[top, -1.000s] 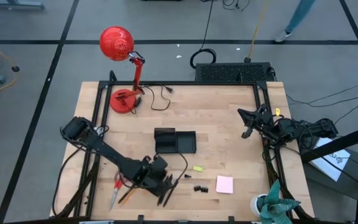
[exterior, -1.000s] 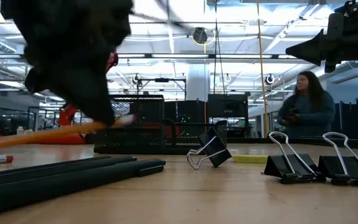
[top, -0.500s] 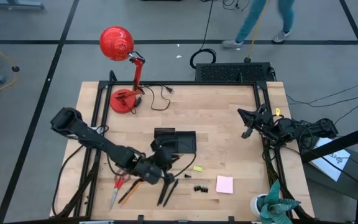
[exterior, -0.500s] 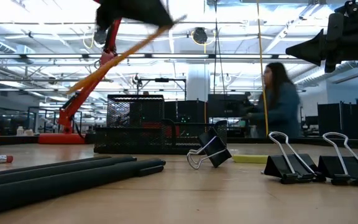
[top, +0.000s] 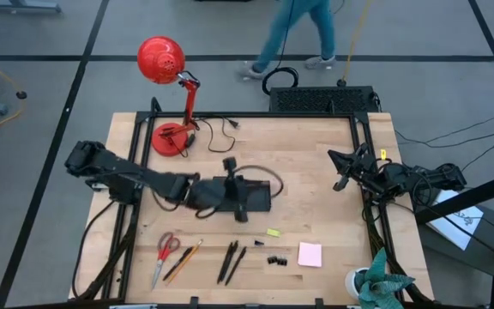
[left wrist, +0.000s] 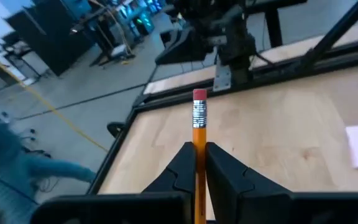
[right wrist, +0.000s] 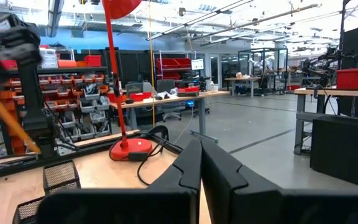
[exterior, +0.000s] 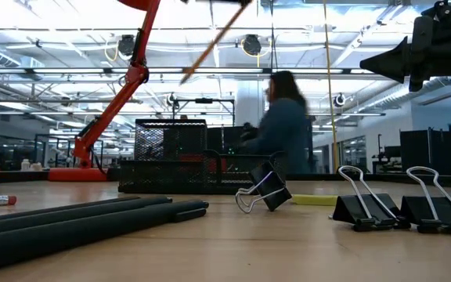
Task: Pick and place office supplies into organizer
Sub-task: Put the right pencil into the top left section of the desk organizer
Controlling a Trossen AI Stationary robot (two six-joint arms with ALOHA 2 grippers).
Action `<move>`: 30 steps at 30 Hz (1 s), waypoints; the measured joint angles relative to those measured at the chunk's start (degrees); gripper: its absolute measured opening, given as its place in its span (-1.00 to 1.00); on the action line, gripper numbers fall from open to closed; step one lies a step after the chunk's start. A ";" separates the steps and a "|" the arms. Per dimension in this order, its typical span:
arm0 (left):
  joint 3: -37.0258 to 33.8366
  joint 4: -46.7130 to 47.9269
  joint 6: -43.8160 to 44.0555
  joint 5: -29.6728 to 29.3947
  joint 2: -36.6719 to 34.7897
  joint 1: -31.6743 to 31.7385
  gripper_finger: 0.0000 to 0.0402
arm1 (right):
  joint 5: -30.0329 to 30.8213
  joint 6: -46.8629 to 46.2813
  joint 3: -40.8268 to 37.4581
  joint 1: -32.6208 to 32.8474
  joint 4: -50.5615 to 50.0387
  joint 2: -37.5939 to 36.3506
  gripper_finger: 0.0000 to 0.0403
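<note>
- Your left gripper (left wrist: 199,163) has its two dark fingers pinched narrow on the orange wooden pencil (left wrist: 198,134); its silver ferrule and pink eraser stick out beyond the tips at the centre of the left wrist frame.
- In the high view that gripper (top: 235,184) hangs over the small black mesh organizer tray (top: 260,198) at the frame's centre, so the pencil is in the air above the tray, not yet in a compartment.
- Judge the pencil as light, stiff and smooth: held near the eraser end, it may swing or slip, so lower it tip first and let go only once it is inside a wall.
- Along the bottom of the high view lie the red-handled scissors (top: 163,255), a second orange pencil (top: 183,260), black pens (top: 231,261), small black binder clips (top: 275,259), a tiny yellow piece (top: 273,232) and the square pink sticky-note pad (top: 310,254).
- Your right gripper (top: 341,172) waits at the right edge, fingers closed on nothing.
- No readable writing or brand shows on any item.
</note>
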State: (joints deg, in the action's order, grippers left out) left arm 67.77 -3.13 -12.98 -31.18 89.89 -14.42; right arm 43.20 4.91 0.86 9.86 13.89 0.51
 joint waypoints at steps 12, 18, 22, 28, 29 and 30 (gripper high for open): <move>-3.44 -0.03 0.07 18.96 -0.04 11.65 -0.90 | 0.00 0.01 0.00 0.00 0.00 0.00 -0.98; -5.75 -1.71 -0.06 23.99 0.00 12.90 -0.92 | -0.02 -0.04 0.00 0.01 -0.43 0.00 -0.98; -5.75 -1.16 0.12 25.26 -0.02 12.86 -0.97 | -0.01 -1.18 0.00 -0.01 -0.79 0.00 -0.98; -5.76 -0.05 0.67 25.25 -0.02 13.07 -0.88 | -0.02 -1.25 0.00 -0.01 -1.06 0.00 -0.98; -5.77 -0.07 0.67 25.25 -0.02 13.09 -0.88 | -0.02 -1.25 0.00 -0.01 -1.21 0.00 -0.98; -5.76 -0.06 0.65 25.26 -0.02 13.14 -0.88 | 0.00 -1.27 0.00 -0.01 -1.45 0.02 -0.98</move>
State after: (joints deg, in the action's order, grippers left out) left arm 62.01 -3.19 -12.33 -5.92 89.86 -1.28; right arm 43.20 3.65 0.86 9.85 12.45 0.53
